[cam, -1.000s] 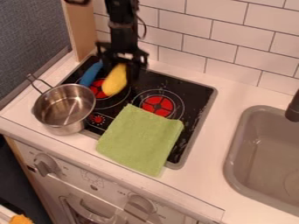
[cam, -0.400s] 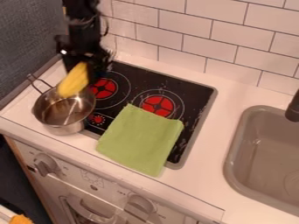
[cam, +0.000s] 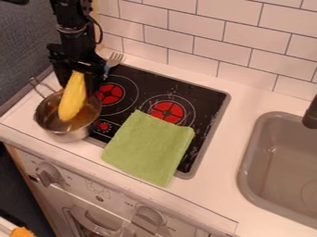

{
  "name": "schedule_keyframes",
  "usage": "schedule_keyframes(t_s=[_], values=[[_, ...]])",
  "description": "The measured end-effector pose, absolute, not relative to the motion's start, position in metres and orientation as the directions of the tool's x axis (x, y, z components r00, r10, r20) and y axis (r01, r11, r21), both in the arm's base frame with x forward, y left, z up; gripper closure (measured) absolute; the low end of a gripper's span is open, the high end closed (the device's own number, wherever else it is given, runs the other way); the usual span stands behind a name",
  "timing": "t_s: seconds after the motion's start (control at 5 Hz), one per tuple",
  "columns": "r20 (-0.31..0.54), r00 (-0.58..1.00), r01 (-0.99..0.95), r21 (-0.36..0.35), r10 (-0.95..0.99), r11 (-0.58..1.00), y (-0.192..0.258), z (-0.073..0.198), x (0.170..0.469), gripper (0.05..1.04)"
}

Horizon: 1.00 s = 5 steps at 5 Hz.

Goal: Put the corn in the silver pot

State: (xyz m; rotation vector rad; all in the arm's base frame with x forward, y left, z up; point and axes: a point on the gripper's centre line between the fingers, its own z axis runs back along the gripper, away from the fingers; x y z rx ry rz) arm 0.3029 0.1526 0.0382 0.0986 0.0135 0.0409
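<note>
The gripper (cam: 77,76) hangs at the upper left, over the back rim of the silver pot, shut on the upper end of the yellow corn (cam: 73,98). The corn points down, its lower end over the pot's opening; whether it touches the pot's bottom I cannot tell. The silver pot (cam: 66,133) stands at the left edge of the stove, its wire handle toward the back left.
A fork (cam: 114,59) with a blue handle lies at the stove's back left, partly behind the gripper. A green cloth (cam: 149,147) covers the stove's front. The sink (cam: 246,172) is at the right, tiled wall behind.
The gripper has moved left from over the stove to the pot, carrying the corn. Since the middle frame the corn has come lower and hangs more upright. The fork's tines have come into sight.
</note>
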Motion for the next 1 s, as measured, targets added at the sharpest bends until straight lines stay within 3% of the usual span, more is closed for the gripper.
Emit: schedule_keyframes(t_s=[0.4,0.6,1.0], values=[[-0.011,1.0,-0.005,0.086,0.006,0.996,0.142,0.044,0.29,0.084],[-0.037,0.999,0.01,0.037,-0.009,0.999,0.131,0.051,0.291,0.085],[-0.02,0.995,0.096,0.009,-0.096,0.995,0.118,0.071,0.298,0.085]])
